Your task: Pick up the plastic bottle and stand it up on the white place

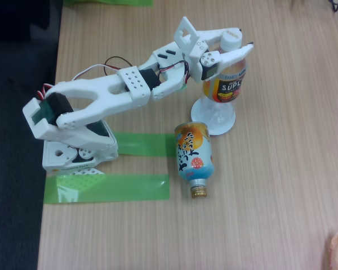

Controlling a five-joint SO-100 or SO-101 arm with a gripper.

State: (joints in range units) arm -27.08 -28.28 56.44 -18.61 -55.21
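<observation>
Two bottles share the wooden table [270, 214] in the fixed view. One is the plastic bottle [225, 90], clear and ribbed, with a white screw cap and a yellow-orange, red and black label; it stands upright with its base on the white place [217, 128], a small round disc whose rim shows around the foot of the bottle. The gripper [245, 49] of the white arm [101, 95] is closed around the upper part of this bottle, just under the cap, one finger [239, 54] lying across the front of the neck. The other bottle, an orange-and-light-blue wrapped bottle [192, 154] with a gold neck, lies on its side just below and left of the disc, neck pointing toward the lower edge of the view, apart from the arm. Strips of green tape [110, 188] lie on the table around the arm's base [73, 154] at the left, near the table's dark edge.
</observation>
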